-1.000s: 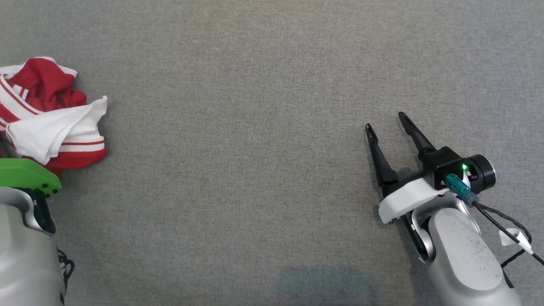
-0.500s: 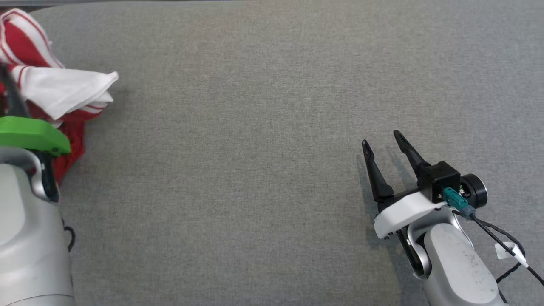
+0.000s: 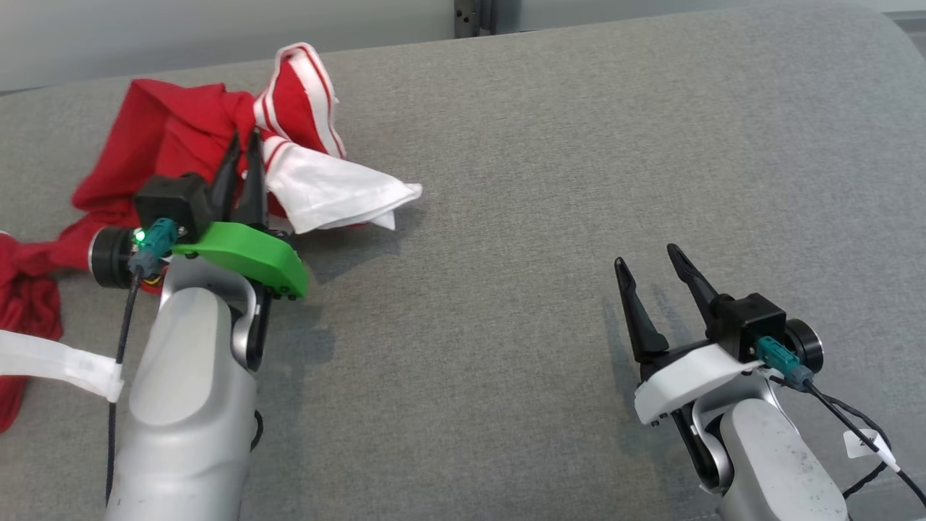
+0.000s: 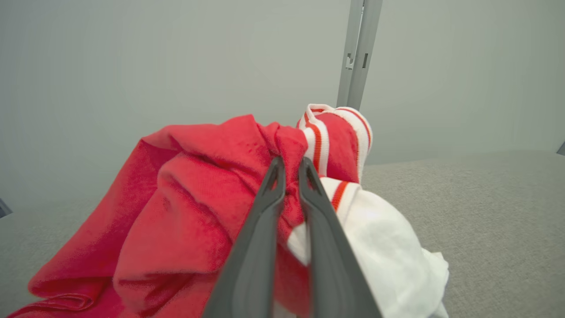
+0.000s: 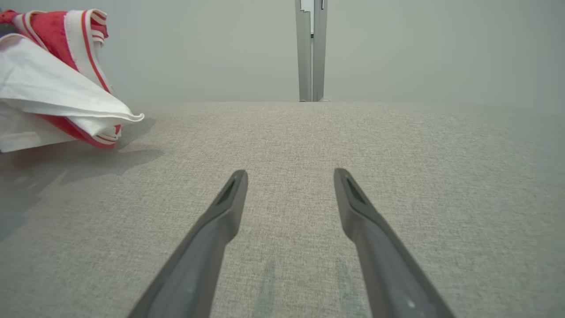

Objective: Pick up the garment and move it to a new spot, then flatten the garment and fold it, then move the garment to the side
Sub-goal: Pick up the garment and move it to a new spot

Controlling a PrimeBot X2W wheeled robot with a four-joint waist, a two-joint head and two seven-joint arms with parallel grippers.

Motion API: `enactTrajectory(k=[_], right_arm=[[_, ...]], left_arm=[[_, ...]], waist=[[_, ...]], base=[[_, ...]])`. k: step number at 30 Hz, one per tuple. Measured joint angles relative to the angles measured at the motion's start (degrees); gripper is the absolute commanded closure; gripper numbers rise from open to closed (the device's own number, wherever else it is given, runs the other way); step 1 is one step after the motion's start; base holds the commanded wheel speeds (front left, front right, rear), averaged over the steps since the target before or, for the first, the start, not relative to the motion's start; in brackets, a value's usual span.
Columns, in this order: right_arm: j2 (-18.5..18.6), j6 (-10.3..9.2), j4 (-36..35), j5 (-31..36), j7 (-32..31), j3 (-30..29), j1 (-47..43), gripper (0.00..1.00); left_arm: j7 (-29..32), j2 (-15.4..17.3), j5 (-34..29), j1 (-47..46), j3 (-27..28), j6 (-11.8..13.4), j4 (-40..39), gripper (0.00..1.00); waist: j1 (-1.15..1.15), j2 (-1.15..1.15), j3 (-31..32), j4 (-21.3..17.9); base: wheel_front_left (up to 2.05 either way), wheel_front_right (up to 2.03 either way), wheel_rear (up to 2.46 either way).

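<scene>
The garment [image 3: 173, 137] is a crumpled red piece with white parts and red-and-white striped trim, bunched at the back left of the grey surface. My left gripper [image 3: 244, 141] is shut on a fold of its red cloth, and the cloth [image 4: 198, 198] hangs raised around the two fingers. A white flap [image 3: 333, 192] sticks out to the right, and the same flap [image 5: 57, 97] appears at the left of the right wrist view. My right gripper [image 3: 647, 255] stands open at the lower right, well apart from the garment, with nothing between its fingers [image 5: 229, 198].
The grey fabric-covered table [image 3: 506, 217] stretches wide between the two arms. Its far edge runs along the top, with a pale wall and a metal post [image 3: 477, 14] behind it. A white tag hangs on my left arm's cable at the left edge.
The camera has tilted up and turned, so the far edge now shows. My left gripper has lifted the garment and carried it rightward. The right gripper stays open.
</scene>
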State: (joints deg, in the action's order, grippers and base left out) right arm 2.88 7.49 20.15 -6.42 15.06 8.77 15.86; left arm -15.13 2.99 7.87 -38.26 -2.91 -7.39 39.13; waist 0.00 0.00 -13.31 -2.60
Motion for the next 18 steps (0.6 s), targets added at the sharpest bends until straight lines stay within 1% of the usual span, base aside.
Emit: enactTrajectory(k=[3,6,8,12,15,17,18], right_arm=[[0.0,0.0,-0.1,-0.4,0.0,0.3,-0.2,0.0],[0.0,0.0,-0.4,-0.8,0.0,0.4,-0.3,0.0],[0.0,0.0,-0.6,-1.0,0.0,0.4,-0.4,0.0],[0.0,0.0,-0.7,-1.3,0.0,0.3,-0.4,0.0],[0.0,0.0,-0.7,-1.6,0.0,0.3,-0.5,0.0],[0.0,0.0,-0.8,-1.7,0.0,0.3,-0.5,0.0],[0.0,0.0,-0.9,-1.7,0.0,0.2,-0.5,0.0]], left_arm=[[0.0,-0.1,4.1,1.2,-5.6,0.0,-0.8,1.0],[0.0,-0.1,9.5,2.7,-13.2,0.0,-2.7,1.0],[0.0,-0.1,11.6,3.4,-17.5,0.0,-4.1,1.0],[0.0,-0.2,16.1,4.5,-26.4,1.2,-7.3,1.0],[0.0,-0.3,18.6,5.2,-30.9,2.4,-9.1,1.0],[0.0,-0.3,19.3,5.2,-32.6,3.2,-9.8,1.0],[0.0,-0.3,19.3,5.2,-33.2,3.6,-9.9,0.71]], waist=[[0.0,0.0,0.4,-2.2],[0.0,0.0,0.7,-4.4],[0.0,0.0,0.8,-5.7],[0.0,0.0,0.8,-8.0],[0.0,0.0,0.8,-9.1],[0.0,0.0,0.7,-9.6],[0.0,0.0,0.7,-9.7]], base=[[0.0,0.0,0.0],[0.0,0.0,0.0],[0.0,0.0,0.0],[0.0,0.0,0.0],[0.0,0.0,0.0],[0.0,0.0,0.0],[0.0,0.0,0.0]])
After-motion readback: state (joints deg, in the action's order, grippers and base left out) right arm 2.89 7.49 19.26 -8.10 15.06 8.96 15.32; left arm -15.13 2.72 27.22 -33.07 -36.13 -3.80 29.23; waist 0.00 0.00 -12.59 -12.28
